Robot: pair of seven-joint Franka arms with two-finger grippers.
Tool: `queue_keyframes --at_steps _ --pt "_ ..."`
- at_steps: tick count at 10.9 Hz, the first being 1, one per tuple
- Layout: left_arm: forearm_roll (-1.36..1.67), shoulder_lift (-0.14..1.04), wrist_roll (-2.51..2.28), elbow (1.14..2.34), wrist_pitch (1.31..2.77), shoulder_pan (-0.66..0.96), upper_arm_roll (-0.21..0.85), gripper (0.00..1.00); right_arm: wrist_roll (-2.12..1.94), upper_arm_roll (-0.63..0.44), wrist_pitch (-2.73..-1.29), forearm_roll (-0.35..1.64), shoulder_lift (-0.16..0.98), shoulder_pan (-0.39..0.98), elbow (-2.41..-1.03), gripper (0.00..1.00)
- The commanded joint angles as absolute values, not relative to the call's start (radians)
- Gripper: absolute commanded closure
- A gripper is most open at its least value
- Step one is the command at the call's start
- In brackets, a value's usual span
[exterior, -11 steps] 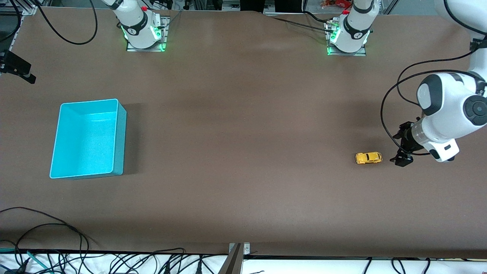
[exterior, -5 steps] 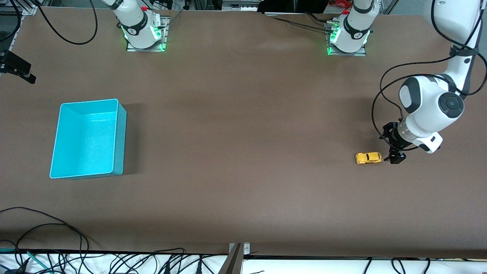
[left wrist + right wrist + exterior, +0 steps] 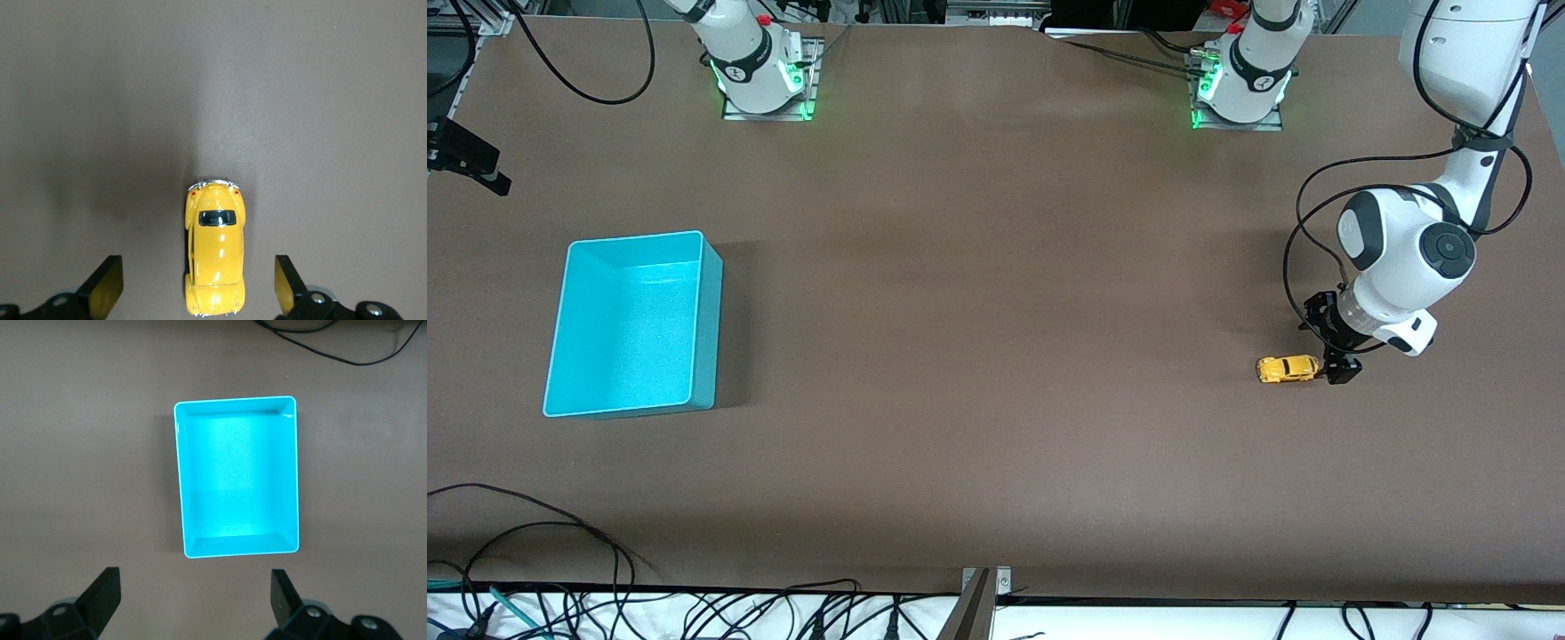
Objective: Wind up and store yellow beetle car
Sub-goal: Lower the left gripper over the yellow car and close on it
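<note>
The yellow beetle car (image 3: 1288, 368) stands on the brown table near the left arm's end, small, with dark windows. My left gripper (image 3: 1326, 345) hangs just above the car's end that faces the left arm's end of the table. In the left wrist view the car (image 3: 215, 257) lies lengthwise between the wide-open fingers of the left gripper (image 3: 198, 290), touching neither. My right gripper (image 3: 195, 603) is open and empty, high over the table beside the turquoise bin (image 3: 180, 473); this gripper is at the left edge of the front view.
The turquoise bin (image 3: 710, 320) stands empty toward the right arm's end of the table. The bases (image 3: 760, 76) (image 3: 1240, 84) of two other arms sit along the table's edge farthest from the front camera. Loose cables (image 3: 560, 542) lie by the nearest edge.
The left arm has swung toward the car, bringing its open gripper from beside it to over the car's end. The car and the bin have not moved.
</note>
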State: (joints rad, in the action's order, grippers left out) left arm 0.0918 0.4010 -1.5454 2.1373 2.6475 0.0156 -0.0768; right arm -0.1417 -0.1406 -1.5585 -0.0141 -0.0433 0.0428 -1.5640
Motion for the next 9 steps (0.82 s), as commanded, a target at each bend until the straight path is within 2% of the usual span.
queue_keyframes --at_steps 1,9 --pt "0.115 0.442 -1.551 2.129 2.718 0.031 -0.081 0.0 -0.143 -0.141 -1.54 -0.015 -0.034 0.041 -1.537 0.0" --pt "0.104 0.503 -1.549 2.103 2.741 0.048 -0.081 0.0 -0.143 -0.141 -1.54 -0.015 -0.034 0.041 -1.537 0.0"
